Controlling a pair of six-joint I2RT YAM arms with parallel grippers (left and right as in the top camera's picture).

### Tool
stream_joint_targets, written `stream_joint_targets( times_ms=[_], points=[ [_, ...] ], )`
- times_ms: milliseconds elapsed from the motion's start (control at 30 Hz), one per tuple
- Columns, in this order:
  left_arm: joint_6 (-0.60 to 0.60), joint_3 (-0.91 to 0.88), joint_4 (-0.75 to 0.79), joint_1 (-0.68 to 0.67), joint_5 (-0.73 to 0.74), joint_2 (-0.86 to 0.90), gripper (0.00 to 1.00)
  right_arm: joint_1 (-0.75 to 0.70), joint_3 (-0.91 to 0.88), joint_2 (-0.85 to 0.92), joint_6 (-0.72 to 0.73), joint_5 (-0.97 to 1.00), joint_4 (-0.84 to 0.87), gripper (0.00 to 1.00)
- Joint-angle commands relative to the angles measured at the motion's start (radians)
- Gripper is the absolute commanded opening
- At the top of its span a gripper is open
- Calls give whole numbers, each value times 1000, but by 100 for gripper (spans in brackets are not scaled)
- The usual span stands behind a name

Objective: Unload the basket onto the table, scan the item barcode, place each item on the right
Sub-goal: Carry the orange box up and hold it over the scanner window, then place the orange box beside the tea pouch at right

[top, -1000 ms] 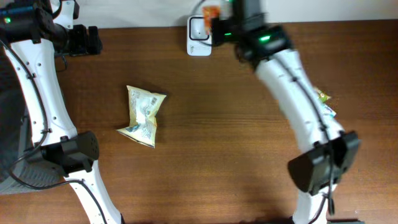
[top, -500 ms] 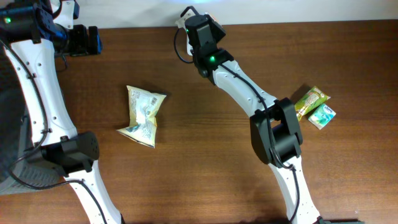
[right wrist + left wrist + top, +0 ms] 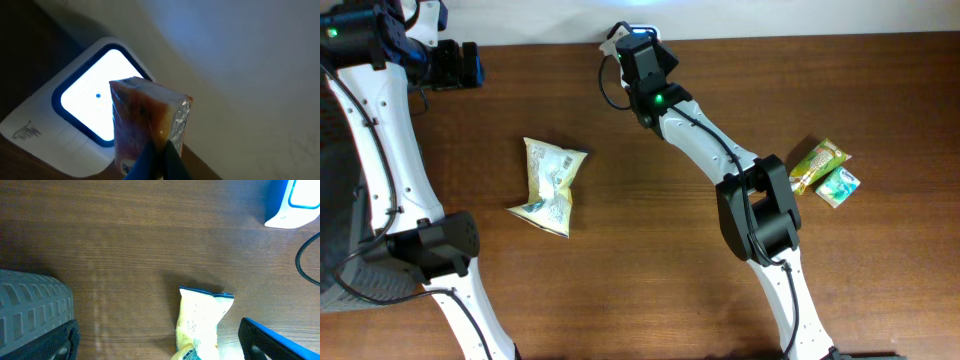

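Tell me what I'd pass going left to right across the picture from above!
First the left arm's open black claw → crinkled yellow-and-white snack bag → right arm's black claw at the table's back edge → small yellow-green wrapped packet.

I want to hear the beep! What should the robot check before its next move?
1. Is the right gripper shut on the orange packet: ok.
2. Is the orange packet over the lit window of the scanner: ok.
3. Is the barcode facing the scanner: cannot tell.
4. Is the left gripper open and away from the scanner: ok.
5. Is the yellow packet apart from both grippers: ok.
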Motion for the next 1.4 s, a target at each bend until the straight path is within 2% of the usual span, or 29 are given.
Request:
stream_joint_targets(
  times_ms=[0, 33, 167, 300, 467, 567, 600, 667, 700, 767, 833, 900, 1033, 1133, 1167, 1233, 1367],
  points=[
    [9, 7, -1, -2, 11, -6, 99, -1, 8, 6, -155, -50, 37, 4],
    [9, 7, -1, -2, 11, -6, 99, -2, 8, 6, -209, -56, 42, 4],
    [9, 7, -1, -2, 11, -6, 99, 20, 8, -2, -207, -60, -13, 4],
    [9, 7, -1, -2, 11, -6, 99, 69, 8, -121, -169, -122, -147, 4],
    [9, 7, -1, -2, 11, -6, 99, 75, 8, -364, 208, -449, -509, 4],
    [9, 7, -1, -2, 11, -6, 99, 39, 8, -481, 509, -486, -784, 4],
    [9, 7, -1, -2, 11, -6, 99, 10, 8, -513, 631, -485, -897, 4],
    [9, 7, -1, -2, 11, -6, 99, -48, 8, -535, 686, -484, -1037, 4],
    [9, 7, -1, -2, 11, -6, 99, -111, 8, -535, 697, -484, -1138, 4],
    [9, 7, -1, -2, 11, -6, 99, -257, -34, -508, 880, -484, -1246, 4],
    [9, 7, -1, -2, 11, -6, 99, -372, -125, -483, 1017, -485, -1236, 4],
    [9, 7, -1, -2, 11, -6, 99, -462, -277, -458, 1079, -491, -1128, 4],
    [9, 7, -1, -2, 11, -6, 99, -573, -567, -451, 1081, -552, -879, 4],
    [9, 7, -1, -2, 11, -6, 99, -641, -616, -451, 1080, -548, -857, 4],
    [9, 7, -1, -2, 11, -6, 99, -661, -615, -451, 1072, -550, -869, 15],
    [9, 7, -1, -2, 11, -6, 99, -686, -608, -452, 991, -570, -899, 23],
    [9, 7, -1, -2, 11, -6, 99, -666, -505, -455, 933, -598, -999, 36]
  ],
)
